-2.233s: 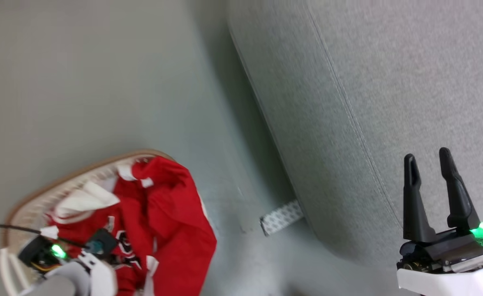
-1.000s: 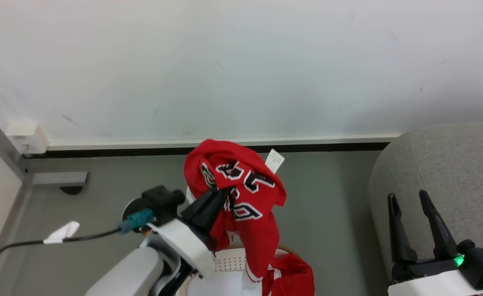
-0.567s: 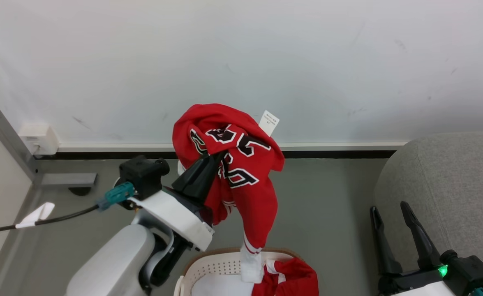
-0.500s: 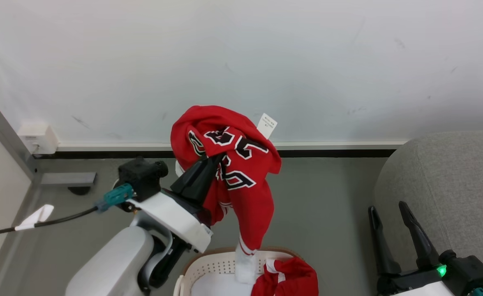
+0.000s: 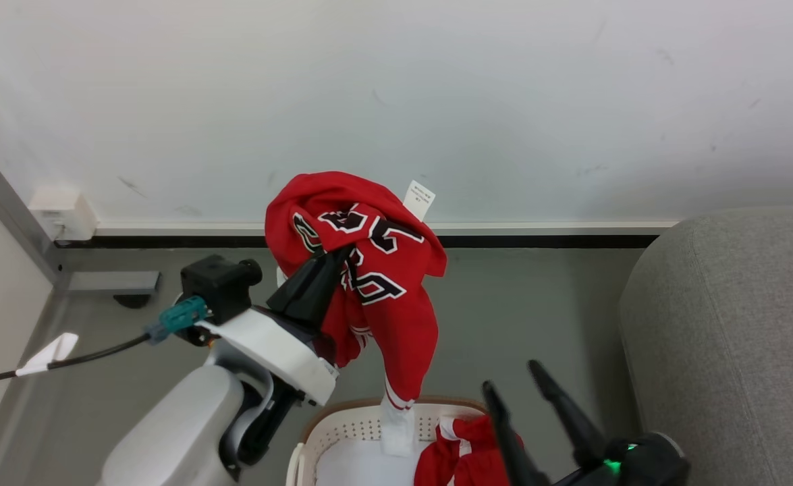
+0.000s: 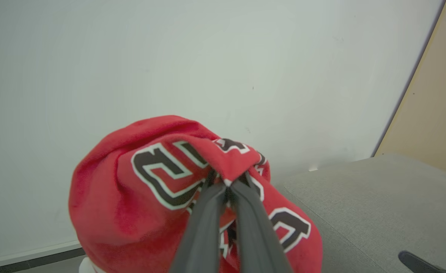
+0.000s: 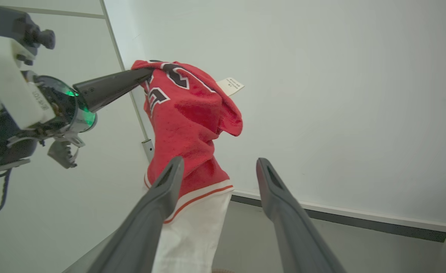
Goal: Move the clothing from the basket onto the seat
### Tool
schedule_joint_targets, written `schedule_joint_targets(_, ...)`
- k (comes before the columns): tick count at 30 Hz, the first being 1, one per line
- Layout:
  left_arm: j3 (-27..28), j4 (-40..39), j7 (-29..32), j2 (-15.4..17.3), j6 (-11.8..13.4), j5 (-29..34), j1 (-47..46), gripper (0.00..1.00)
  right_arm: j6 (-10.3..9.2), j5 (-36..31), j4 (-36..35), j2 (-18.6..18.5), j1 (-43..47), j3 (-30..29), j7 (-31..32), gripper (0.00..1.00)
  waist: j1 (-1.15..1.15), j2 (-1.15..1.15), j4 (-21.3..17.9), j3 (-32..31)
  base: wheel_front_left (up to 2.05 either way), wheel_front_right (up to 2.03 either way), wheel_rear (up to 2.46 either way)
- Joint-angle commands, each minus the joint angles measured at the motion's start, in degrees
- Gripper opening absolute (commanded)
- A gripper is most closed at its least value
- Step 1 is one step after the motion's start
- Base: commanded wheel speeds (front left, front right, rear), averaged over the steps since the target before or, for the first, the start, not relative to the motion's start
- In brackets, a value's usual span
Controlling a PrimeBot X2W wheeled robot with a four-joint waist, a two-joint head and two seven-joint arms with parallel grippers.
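- At the bottom edge of the head view: cream-white perforated plastic laundry basket with a brown rim [image 5: 349,426], standing on the grey floor [image 5: 538,304].
- Inside it, right side: crumpled red garment with white trim [image 5: 457,453].
- Right gripper [image 5: 511,375], two long dark fingers, above the basket's right part. Fingers spread apart, nothing between them. In the right wrist view this gripper [image 7: 219,161] points toward the hanging cloth; whether it touches it cannot be told.
- Left gripper [image 5: 339,263] raised above the basket, fingers pressed together on a fold of the red sports garment with black, white-outlined letters [image 5: 396,324]. The left wrist view shows the same pinch: left gripper [image 6: 226,181] shut into the lettered garment [image 6: 112,197].
- Lettered garment hangs in the air from that grip. Its white hem band [image 5: 396,435] reaches down into the basket; a white label [image 5: 419,198] sticks up at the top.
- Right of all this: large grey fabric-upholstered seat with a rounded edge [image 5: 727,337], apart from both basket and hanging garment.
- Farthest: white wall [image 5: 436,101].
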Motion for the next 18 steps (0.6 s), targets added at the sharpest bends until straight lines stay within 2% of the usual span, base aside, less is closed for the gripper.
schedule_joint_targets(1,-0.16,0.37,-0.53,-0.33,-0.13,-0.31,-0.51,0.0,-0.12,0.9,0.58,-0.09,-1.2,2.9,0.04,1.0,0.0,0.0,0.2,-0.01,0.0,0.0,0.0)
schedule_joint_targets(5,-1.24,1.25,-0.63,-1.62,-0.64,0.11,-0.94,0.0,-0.12,3.29,5.17,-0.31,-3.94,9.72,0.04,1.0,0.0,0.0,1.29,-0.32,0.0,0.0,0.0)
schedule_joint_targets(9,-3.04,1.51,-0.36,-3.39,-1.06,0.45,-0.62,0.0,-0.12,6.2,11.29,-0.16,-7.38,13.47,0.04,1.0,0.0,0.0,2.99,-1.11,0.0,0.0,0.0)
schedule_joint_targets(14,-5.7,0.52,0.44,-5.74,-1.52,0.78,-0.03,0.0,-0.12,8.45,17.85,-0.16,-10.65,14.91,0.04,1.0,0.0,0.0,6.13,-2.07,0.0,0.0,0.0)
schedule_joint_targets(18,-8.2,-0.53,1.36,-7.48,-1.92,1.12,0.75,0.0,-0.12,9.22,21.34,-0.16,-12.1,13.85,0.04,1.0,0.0,0.0,9.17,-2.83,0.0,0.0,0.0)
